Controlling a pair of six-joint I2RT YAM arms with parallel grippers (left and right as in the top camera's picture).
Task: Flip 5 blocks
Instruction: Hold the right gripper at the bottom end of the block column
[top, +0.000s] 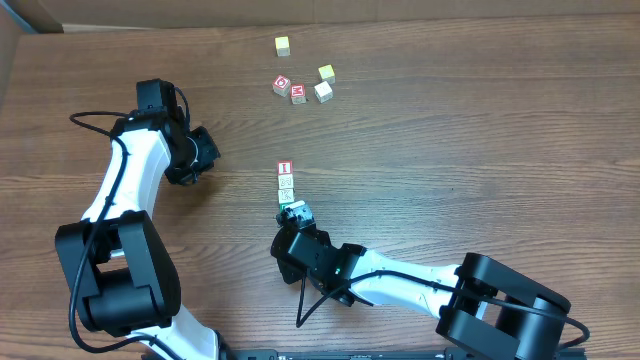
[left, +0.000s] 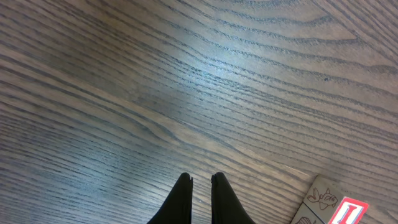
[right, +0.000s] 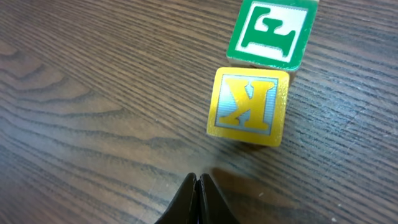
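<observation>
A short column of blocks lies mid-table: a red-faced "I" block (top: 285, 167), two pale blocks (top: 286, 182) and a greenish block (top: 288, 197). My right gripper (top: 297, 222) sits at the column's near end, shut and empty. In the right wrist view its tip (right: 199, 178) is just short of a yellow "K" block (right: 247, 107), not touching it, with a green-faced block (right: 272, 32) right beyond. My left gripper (top: 208, 152) hovers left of the column, shut on nothing (left: 201, 178). The left wrist view catches the red-faced block (left: 349, 211) and a pale pictured face (left: 323, 195) at lower right.
A loose cluster lies at the back: a yellowish block (top: 283, 45), another yellowish one (top: 327, 73), a white one (top: 323, 91), and red "D" (top: 282, 85) and "M" (top: 298, 93) cubes. The table is dark wood grain (left: 186, 74).
</observation>
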